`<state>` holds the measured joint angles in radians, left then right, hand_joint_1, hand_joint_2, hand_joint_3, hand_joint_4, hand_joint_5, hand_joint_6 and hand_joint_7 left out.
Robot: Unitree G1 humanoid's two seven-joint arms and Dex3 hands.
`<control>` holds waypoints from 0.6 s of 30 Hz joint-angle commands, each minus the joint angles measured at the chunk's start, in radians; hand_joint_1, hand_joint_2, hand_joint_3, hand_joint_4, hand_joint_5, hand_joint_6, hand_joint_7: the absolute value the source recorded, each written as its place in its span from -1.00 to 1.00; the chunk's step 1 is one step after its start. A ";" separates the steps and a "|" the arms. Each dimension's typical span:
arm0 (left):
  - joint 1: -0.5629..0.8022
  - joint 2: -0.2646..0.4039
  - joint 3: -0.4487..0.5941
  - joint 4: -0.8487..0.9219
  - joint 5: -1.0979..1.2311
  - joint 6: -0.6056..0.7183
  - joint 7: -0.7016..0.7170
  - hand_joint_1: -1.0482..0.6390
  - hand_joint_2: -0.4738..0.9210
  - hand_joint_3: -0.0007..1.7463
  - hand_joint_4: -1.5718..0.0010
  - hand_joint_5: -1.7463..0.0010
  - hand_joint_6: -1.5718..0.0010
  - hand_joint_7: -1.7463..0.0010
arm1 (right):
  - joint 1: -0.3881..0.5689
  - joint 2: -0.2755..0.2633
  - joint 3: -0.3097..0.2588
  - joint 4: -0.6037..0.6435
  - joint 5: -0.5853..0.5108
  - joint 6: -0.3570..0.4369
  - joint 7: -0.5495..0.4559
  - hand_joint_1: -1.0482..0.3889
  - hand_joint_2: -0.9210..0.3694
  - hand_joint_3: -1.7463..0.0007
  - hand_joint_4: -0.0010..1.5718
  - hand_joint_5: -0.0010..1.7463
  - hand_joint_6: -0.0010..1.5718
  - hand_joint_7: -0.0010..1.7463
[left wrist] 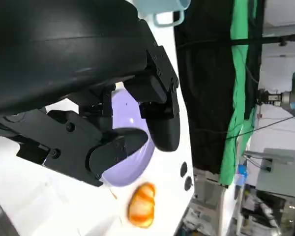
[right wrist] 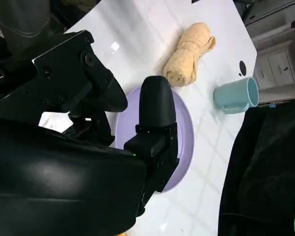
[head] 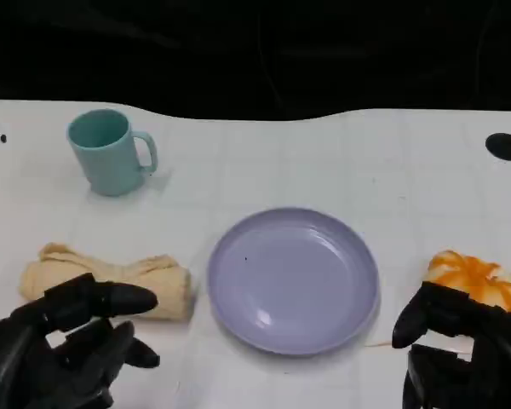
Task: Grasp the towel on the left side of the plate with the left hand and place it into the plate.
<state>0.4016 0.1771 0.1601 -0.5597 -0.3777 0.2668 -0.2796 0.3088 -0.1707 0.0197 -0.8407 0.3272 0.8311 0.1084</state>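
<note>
A rolled yellow towel (head: 145,281) lies on the white table to the left of the lavender plate (head: 294,279). In the right wrist view the towel (right wrist: 189,54) lies beyond the plate (right wrist: 187,132). My left hand (head: 64,349) hovers at the near left, just in front of the towel and partly over its near edge, fingers apart and holding nothing. My right hand (head: 460,354) sits at the near right, fingers apart and empty. The left wrist view shows the plate (left wrist: 130,162) past my left hand's fingers (left wrist: 162,123).
A teal mug (head: 109,152) stands at the back left, also the mug (right wrist: 236,94) in the right wrist view. An orange-and-white object (head: 477,279) lies right of the plate, just beyond my right hand. The table's far edge meets a dark backdrop.
</note>
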 commanded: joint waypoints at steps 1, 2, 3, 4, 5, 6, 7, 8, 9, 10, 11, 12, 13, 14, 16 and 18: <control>0.013 0.048 -0.012 -0.058 0.157 -0.085 0.023 -0.05 0.97 -0.69 0.18 0.15 0.01 0.92 | 0.005 -0.003 -0.005 -0.006 0.005 -0.006 -0.001 0.39 -0.42 -0.54 -0.02 1.00 -0.27 0.95; 0.013 0.062 -0.014 -0.075 0.203 -0.096 0.031 -0.06 0.99 -0.72 0.18 0.21 0.03 0.95 | 0.005 -0.002 -0.006 -0.005 0.007 -0.006 -0.001 0.39 -0.42 -0.55 -0.02 1.00 -0.26 0.95; 0.010 0.079 -0.013 -0.090 0.245 -0.102 0.034 -0.09 0.99 -0.73 0.21 0.27 0.09 0.98 | 0.003 0.000 -0.006 -0.007 0.007 0.001 -0.005 0.38 -0.41 -0.55 -0.01 1.00 -0.26 0.95; 0.007 0.092 -0.012 -0.101 0.275 -0.106 0.033 -0.11 1.00 -0.72 0.24 0.31 0.14 0.99 | 0.001 0.001 -0.006 -0.008 0.006 0.006 -0.008 0.38 -0.40 -0.55 -0.01 1.00 -0.26 0.95; -0.001 0.112 -0.010 -0.111 0.307 -0.106 0.029 -0.12 1.00 -0.72 0.26 0.34 0.17 0.99 | 0.000 0.000 -0.005 -0.008 0.005 0.008 -0.010 0.38 -0.40 -0.55 -0.01 1.00 -0.26 0.95; -0.013 0.134 -0.012 -0.120 0.350 -0.105 0.028 -0.15 1.00 -0.72 0.27 0.40 0.21 1.00 | -0.001 0.000 -0.005 -0.008 0.004 0.008 -0.011 0.38 -0.39 -0.55 -0.01 1.00 -0.26 0.95; -0.031 0.160 -0.016 -0.126 0.400 -0.098 0.027 -0.20 1.00 -0.75 0.27 0.49 0.26 1.00 | -0.001 0.000 -0.005 -0.007 0.005 0.004 -0.010 0.38 -0.39 -0.55 -0.02 1.00 -0.26 0.95; -0.045 0.180 -0.021 -0.130 0.441 -0.092 0.026 -0.24 1.00 -0.78 0.28 0.54 0.29 1.00 | 0.000 0.000 -0.005 -0.006 0.005 0.002 -0.009 0.38 -0.39 -0.56 -0.02 1.00 -0.26 0.95; -0.059 0.197 -0.027 -0.131 0.477 -0.090 0.024 -0.27 1.00 -0.81 0.30 0.58 0.32 1.00 | 0.000 0.000 -0.005 -0.006 0.006 -0.001 -0.008 0.38 -0.39 -0.56 -0.02 1.00 -0.26 0.95; -0.077 0.217 -0.037 -0.130 0.521 -0.085 0.021 -0.29 1.00 -0.82 0.32 0.61 0.36 1.00 | 0.000 0.000 -0.005 -0.006 0.006 -0.001 -0.007 0.39 -0.39 -0.56 -0.02 1.00 -0.26 0.95; -0.096 0.245 -0.054 -0.126 0.587 -0.086 0.020 -0.31 1.00 -0.85 0.36 0.63 0.39 1.00 | 0.000 0.000 -0.004 -0.007 0.006 0.000 -0.008 0.38 -0.39 -0.56 -0.02 1.00 -0.26 0.95; -0.112 0.268 -0.068 -0.121 0.647 -0.089 0.019 -0.33 1.00 -0.86 0.39 0.66 0.43 1.00 | 0.000 0.001 -0.004 -0.009 0.006 0.002 -0.009 0.38 -0.39 -0.56 -0.02 1.00 -0.27 0.95; -0.131 0.296 -0.089 -0.112 0.727 -0.094 0.021 -0.36 1.00 -0.87 0.42 0.68 0.47 1.00 | 0.000 0.001 -0.003 -0.012 0.006 0.006 -0.011 0.38 -0.39 -0.56 -0.02 1.00 -0.27 0.95; -0.147 0.319 -0.108 -0.102 0.795 -0.097 0.020 -0.38 1.00 -0.88 0.45 0.70 0.49 1.00 | 0.000 0.002 -0.002 -0.014 0.005 0.008 -0.014 0.38 -0.39 -0.56 -0.02 1.00 -0.27 0.95; -0.187 0.374 -0.154 -0.075 0.941 -0.103 0.001 -0.43 1.00 -0.90 0.52 0.75 0.54 1.00 | 0.001 0.007 -0.003 -0.018 0.008 0.013 -0.018 0.38 -0.39 -0.56 -0.02 1.00 -0.27 0.95; -0.228 0.414 -0.199 -0.050 1.069 -0.104 -0.024 -0.46 1.00 -0.91 0.55 0.78 0.57 1.00 | 0.002 0.008 -0.004 -0.021 0.011 0.015 -0.020 0.38 -0.38 -0.56 -0.02 1.00 -0.27 0.95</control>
<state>0.2170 0.5343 0.0067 -0.6409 0.5610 0.1698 -0.2699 0.3090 -0.1622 0.0257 -0.8472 0.3294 0.8380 0.0944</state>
